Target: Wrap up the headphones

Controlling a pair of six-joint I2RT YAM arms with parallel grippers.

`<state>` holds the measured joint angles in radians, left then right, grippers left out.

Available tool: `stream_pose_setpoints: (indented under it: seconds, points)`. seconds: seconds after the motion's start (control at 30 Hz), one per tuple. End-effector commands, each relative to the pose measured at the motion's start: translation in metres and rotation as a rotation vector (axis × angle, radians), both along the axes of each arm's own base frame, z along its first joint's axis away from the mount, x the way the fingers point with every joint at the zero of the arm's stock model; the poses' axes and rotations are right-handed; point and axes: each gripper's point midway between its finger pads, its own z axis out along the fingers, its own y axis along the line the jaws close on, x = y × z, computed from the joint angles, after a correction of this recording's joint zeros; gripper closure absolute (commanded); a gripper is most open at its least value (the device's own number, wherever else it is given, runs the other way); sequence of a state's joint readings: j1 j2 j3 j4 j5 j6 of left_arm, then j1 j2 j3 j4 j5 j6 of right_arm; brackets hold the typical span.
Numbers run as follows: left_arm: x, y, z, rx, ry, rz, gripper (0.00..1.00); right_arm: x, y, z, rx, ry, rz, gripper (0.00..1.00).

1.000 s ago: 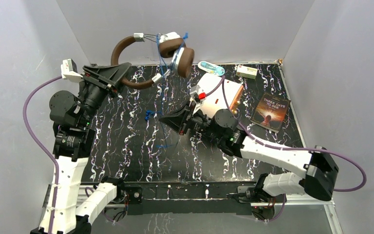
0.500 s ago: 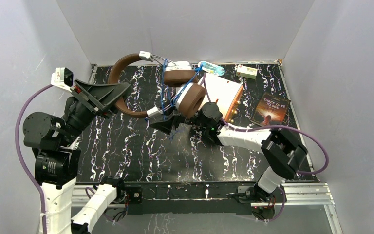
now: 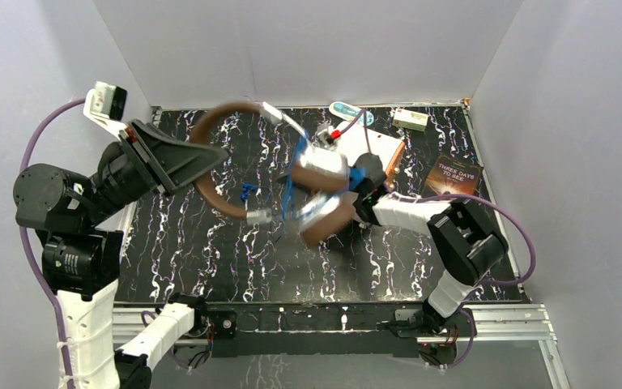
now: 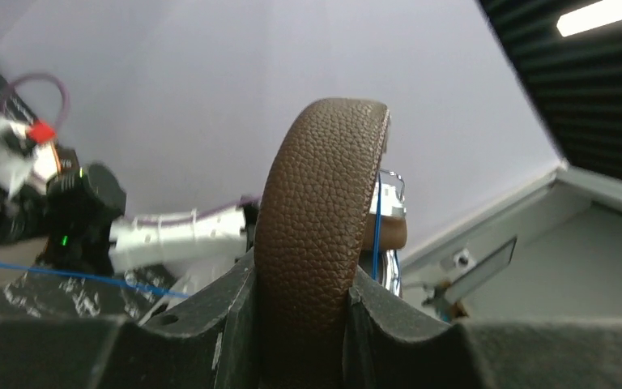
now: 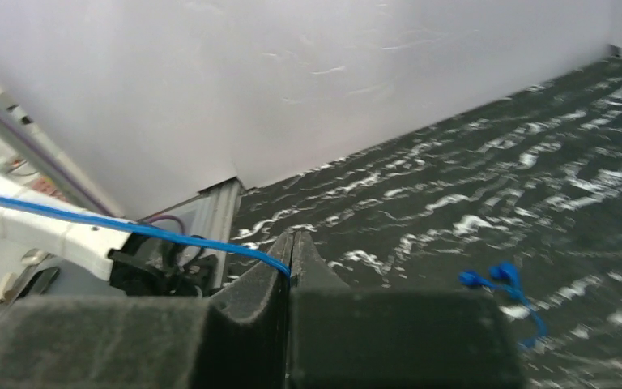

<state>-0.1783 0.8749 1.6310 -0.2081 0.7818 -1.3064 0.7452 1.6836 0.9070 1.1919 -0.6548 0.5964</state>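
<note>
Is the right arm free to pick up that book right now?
Probably not: the right hand is pinched shut on the blue cable of the headphones. The book lies uncovered close by, so only that grip is in the way.

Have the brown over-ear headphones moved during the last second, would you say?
Yes, the brown headphones swung nearer, from the back wall to level with the dark book.
</note>
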Motion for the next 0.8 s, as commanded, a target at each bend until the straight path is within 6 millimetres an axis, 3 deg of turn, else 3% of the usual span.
stream_pose_setpoints:
  seconds: [0.0, 0.07, 0.13, 0.23, 0.27, 0.3, 0.37, 0.43, 0.5, 0.77]
  points:
    - [-0.047, -0.009, -0.036, 0.227, -0.128, -0.173, 1.00, 0.026, -0.037, 0.039, -0.032, -0.027, -0.037, 0.99]
    - [-0.045, -0.006, -0.063, 0.325, -0.113, -0.160, 1.00, 0.044, -0.056, 0.050, -0.075, -0.011, -0.067, 1.00]
    - [-0.043, 0.002, -0.092, 0.458, -0.047, -0.113, 1.00, 0.047, -0.065, 0.063, -0.140, 0.000, -0.065, 1.00]
    - [-0.004, 0.037, -0.179, 0.788, 0.185, 0.090, 1.00, 0.035, -0.069, 0.103, -0.273, 0.068, -0.006, 1.00]
    - [0.010, 0.050, -0.221, 0.934, 0.303, 0.140, 1.00, 0.037, -0.071, 0.118, -0.337, 0.106, -0.019, 1.00]
    - [0.020, 0.066, -0.243, 1.044, 0.354, 0.209, 1.00, 0.040, -0.072, 0.134, -0.372, 0.098, -0.023, 1.00]
    - [0.039, 0.090, -0.266, 1.171, 0.429, 0.330, 1.00, 0.041, -0.071, 0.158, -0.386, 0.094, -0.015, 1.00]
    - [0.076, 0.105, -0.261, 1.156, 0.365, 0.538, 1.00, 0.025, -0.073, 0.174, -0.359, 0.115, 0.041, 1.00]
    - [0.101, 0.123, -0.259, 1.169, 0.351, 0.709, 1.00, 0.009, -0.075, 0.186, -0.338, 0.138, 0.111, 1.00]
    - [0.153, 0.150, -0.228, 0.907, 0.283, 1.125, 1.00, -0.041, -0.078, 0.213, -0.227, 0.187, 0.242, 1.00]
